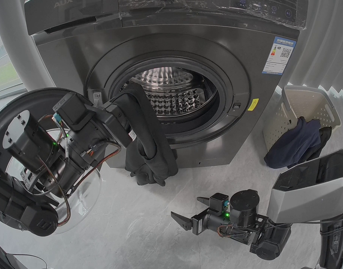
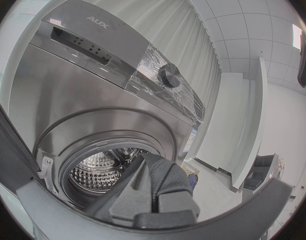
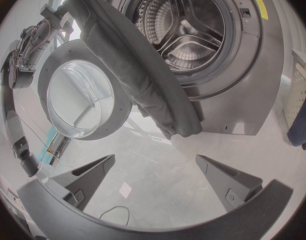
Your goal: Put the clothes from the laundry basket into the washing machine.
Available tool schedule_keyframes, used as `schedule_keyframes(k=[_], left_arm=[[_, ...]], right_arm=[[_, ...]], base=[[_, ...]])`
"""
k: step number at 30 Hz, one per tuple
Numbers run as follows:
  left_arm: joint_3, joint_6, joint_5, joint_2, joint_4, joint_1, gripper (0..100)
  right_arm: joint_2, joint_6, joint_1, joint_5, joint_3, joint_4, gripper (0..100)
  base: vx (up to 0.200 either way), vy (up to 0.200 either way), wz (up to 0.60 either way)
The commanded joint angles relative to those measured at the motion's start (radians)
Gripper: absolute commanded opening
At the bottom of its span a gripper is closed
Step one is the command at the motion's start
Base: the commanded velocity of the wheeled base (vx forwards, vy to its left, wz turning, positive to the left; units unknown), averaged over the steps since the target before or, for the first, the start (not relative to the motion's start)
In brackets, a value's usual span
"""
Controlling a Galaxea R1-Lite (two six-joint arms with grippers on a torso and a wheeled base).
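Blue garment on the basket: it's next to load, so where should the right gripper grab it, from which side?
Probably the bunched fold of the blue garment where it drapes over the basket rim, from above: it stands clear, so the open right gripper could straddle it.

The washer bears a logo on its drawer front, eleven o'clock from the drum opening, an energy label with a square code at two o'clock, and a yellow sticker at three o'clock.

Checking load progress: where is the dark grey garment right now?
Head view: the dark grey garment hangs from the left pincer, draped at the left edge of the door opening of the washing machine.
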Motion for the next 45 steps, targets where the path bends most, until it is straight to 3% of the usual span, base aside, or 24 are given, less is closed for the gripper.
schedule_keyframes(k=[1,10,15,20,24,34,45], left_arm=[[0.003,0.000,-0.003,-0.005,-0.002,-0.003,0],[0.012,0.000,-0.014,-0.043,-0.001,-0.019,0],[0.021,0.000,-0.014,-0.048,-0.001,-0.040,0],[0.027,0.000,-0.014,-0.051,-0.001,-0.056,0],[0.032,0.000,-0.014,-0.055,-0.001,-0.071,0],[0.037,0.000,-0.014,-0.054,-0.001,-0.072,0],[0.038,-0.002,-0.014,-0.069,-0.002,-0.091,0]], right_arm=[[0.017,0.000,0.000,0.001,-0.103,-0.001,100],[0.021,-0.011,-0.020,-0.001,-0.272,0.001,100],[0.077,-0.016,-0.086,-0.001,-0.384,0.001,100],[0.114,-0.022,-0.103,-0.001,-0.462,0.001,100],[0.148,-0.027,-0.105,0.005,-0.524,0.003,100],[0.179,-0.034,-0.066,0.028,-0.553,0.003,100],[0.300,-0.036,-0.080,0.036,-0.757,0.007,100]], base=[[0.000,0.000,0.00],[0.000,0.000,0.00],[0.000,0.000,0.00],[0.000,0.000,0.00],[0.000,0.000,0.00],[0.000,0.000,0.00],[0.000,0.000,0.00]])
